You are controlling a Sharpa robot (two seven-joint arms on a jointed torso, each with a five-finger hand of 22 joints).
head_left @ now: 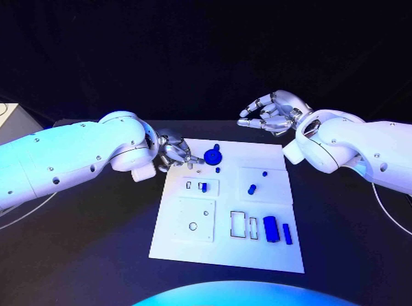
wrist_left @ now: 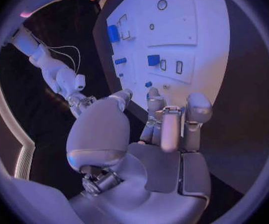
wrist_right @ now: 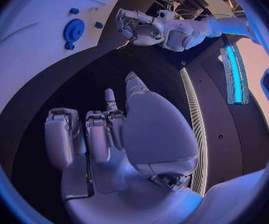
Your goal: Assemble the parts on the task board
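The left hand [head_left: 174, 153] hovers at the task board's [head_left: 226, 250] far left corner, fingers curled in on nothing, just beside the blue gear [head_left: 213, 155]. The right hand [head_left: 272, 113], past the board's far right corner, is likewise curled and empty.

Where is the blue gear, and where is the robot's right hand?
blue gear [head_left: 213, 155], head view, on its round toothed face.
right hand [head_left: 272, 113], head view, on the middle of its curled fingers.
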